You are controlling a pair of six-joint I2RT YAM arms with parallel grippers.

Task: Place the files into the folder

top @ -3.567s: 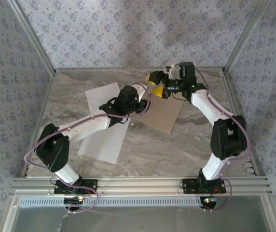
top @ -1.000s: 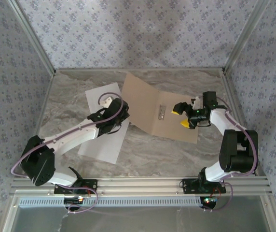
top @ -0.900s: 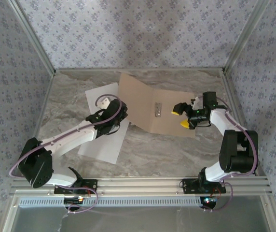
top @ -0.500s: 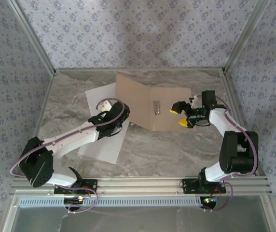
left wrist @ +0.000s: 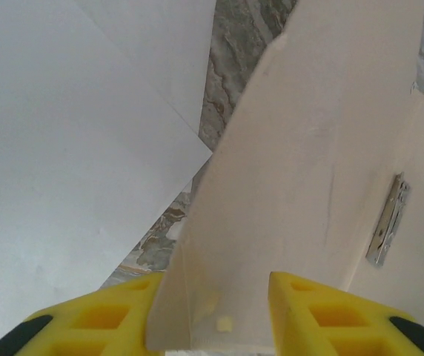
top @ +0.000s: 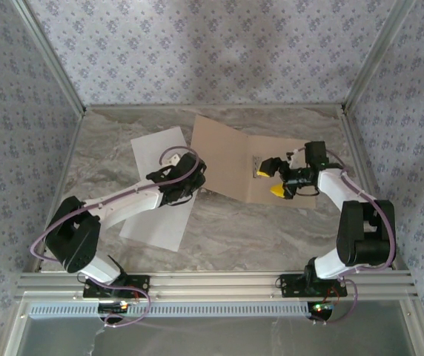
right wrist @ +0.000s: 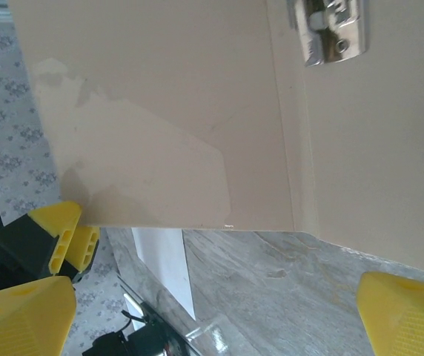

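The tan folder [top: 290, 174] lies open on the table, its left leaf [top: 223, 156] tilted up and its grey clip [top: 259, 165] on the crease. My left gripper [top: 195, 178] is at that leaf's near left corner. In the left wrist view the jaws of the left gripper [left wrist: 212, 322] stand apart, with the folder's leaf [left wrist: 308, 148] leaning loosely between them. My right gripper [top: 273, 179] hovers wide open over the right leaf, just beside the clip [right wrist: 330, 30]. Two white files [top: 156, 148] [top: 153, 219] lie overlapping left of the folder, partly under my left arm.
Grey marble table [top: 234, 230] with free room in front of the folder. Metal frame posts and patterned walls close in the left, right and back. The aluminium rail [top: 212, 282] with both arm bases runs along the near edge.
My left gripper has moved right and its jaws have parted from the folder's left leaf. The folder slid slightly right. The right gripper edged left, still open.
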